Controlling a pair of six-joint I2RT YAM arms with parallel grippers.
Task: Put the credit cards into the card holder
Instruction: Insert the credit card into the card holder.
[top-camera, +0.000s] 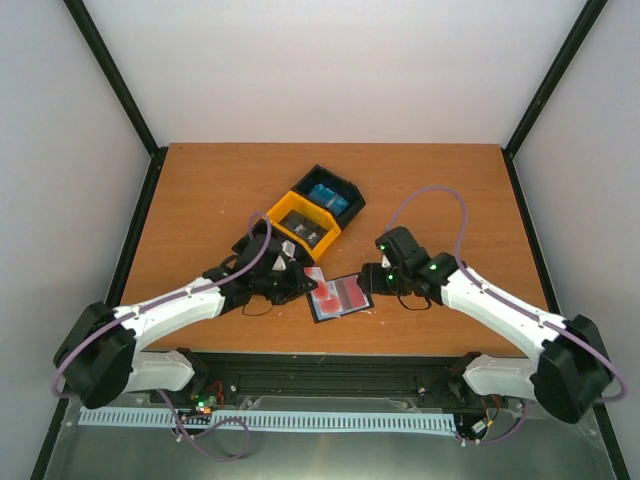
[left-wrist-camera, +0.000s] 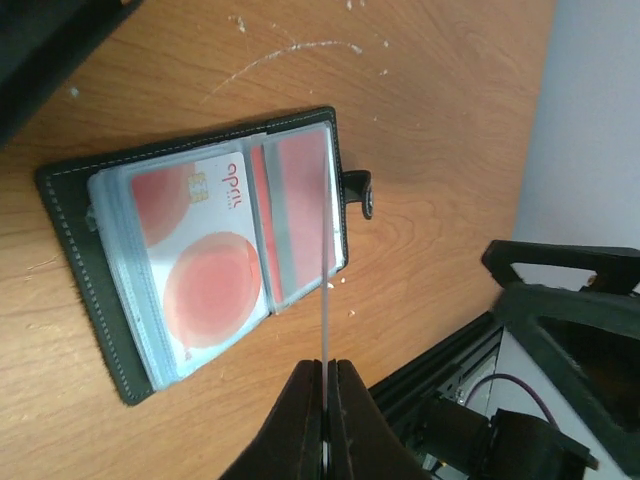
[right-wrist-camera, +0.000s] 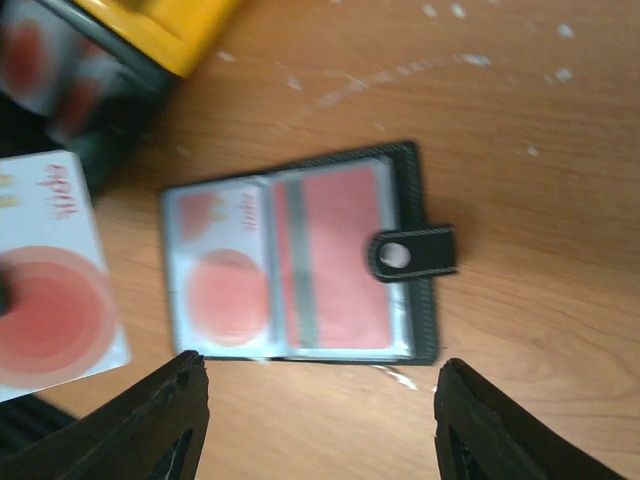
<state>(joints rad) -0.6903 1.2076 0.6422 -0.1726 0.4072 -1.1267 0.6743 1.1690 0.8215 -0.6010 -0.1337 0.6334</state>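
Observation:
The black card holder (top-camera: 320, 314) lies open on the table near the front edge, between my two grippers. Its pale pockets hold red-and-white credit cards (left-wrist-camera: 205, 285). My left gripper (left-wrist-camera: 324, 366) is shut on another credit card (left-wrist-camera: 326, 320), seen edge-on, held upright over the holder's left-hand end. That card shows red-and-white in the right wrist view (right-wrist-camera: 55, 290). My right gripper (right-wrist-camera: 320, 375) is open and empty, just right of the holder (right-wrist-camera: 425, 200), whose closing tab (right-wrist-camera: 415, 255) lies out to the right.
A black-and-yellow tray (top-camera: 315, 215) stands just behind the holder, with blue cards in its far compartment and dark ones in the middle. Its yellow edge shows in the right wrist view (right-wrist-camera: 175, 30). The table's front edge and rail are close by (left-wrist-camera: 440, 370).

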